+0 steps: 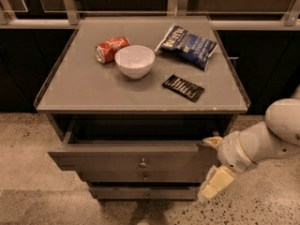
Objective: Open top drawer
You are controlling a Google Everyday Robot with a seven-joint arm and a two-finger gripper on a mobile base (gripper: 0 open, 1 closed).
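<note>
Three grey drawer fronts stack at lower centre, each with one knob. The top drawer (103,159), the widest, stands pulled out below the cabinet top (93,90). Its inside is in shadow, so its contents cannot be told. On the cabinet top are four things: one red can (111,48) on its side, one empty white bowl (135,61) just beside it, one blue chip bag (187,40) and one dark packet (183,87). At lower right the gripper (213,164) sits at the drawer's right end, its fingers spread wide and holding nothing.
</note>
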